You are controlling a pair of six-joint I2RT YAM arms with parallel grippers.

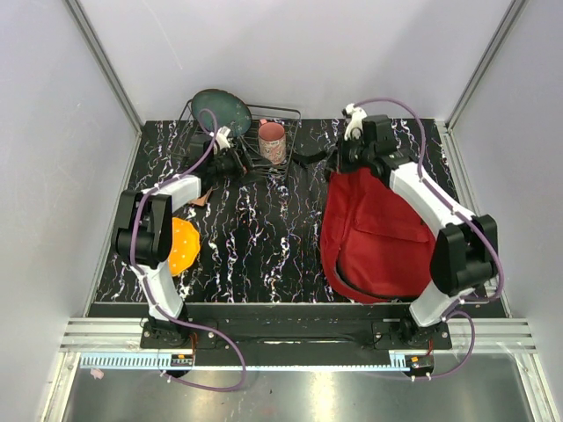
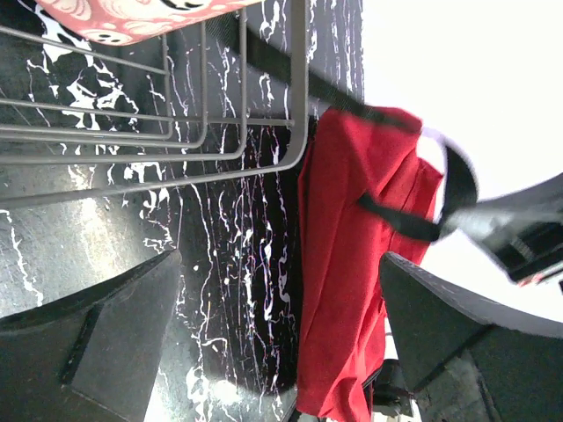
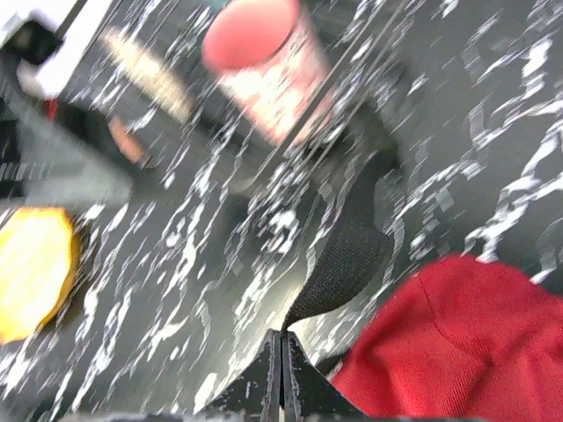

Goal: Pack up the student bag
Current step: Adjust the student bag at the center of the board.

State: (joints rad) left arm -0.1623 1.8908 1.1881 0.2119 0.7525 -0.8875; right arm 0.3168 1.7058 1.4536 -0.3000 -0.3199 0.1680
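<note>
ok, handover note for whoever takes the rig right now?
The left gripper is open and empty, facing the grey wire rack at the far left.
The right gripper is shut on the black woven strap at the far end of the dark-red fabric backpack, which lies on the right of the black marbled table.
In the rack: pink patterned cup, dark green round plate. An orange round object lies by the left arm.
Done: nothing visibly packed.
Left: likely open the backpack and load items.

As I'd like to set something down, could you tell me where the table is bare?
The middle is bare, between the orange disc on the left, the student bag on the right and the wire rack behind. The far edge is crowded.
</note>
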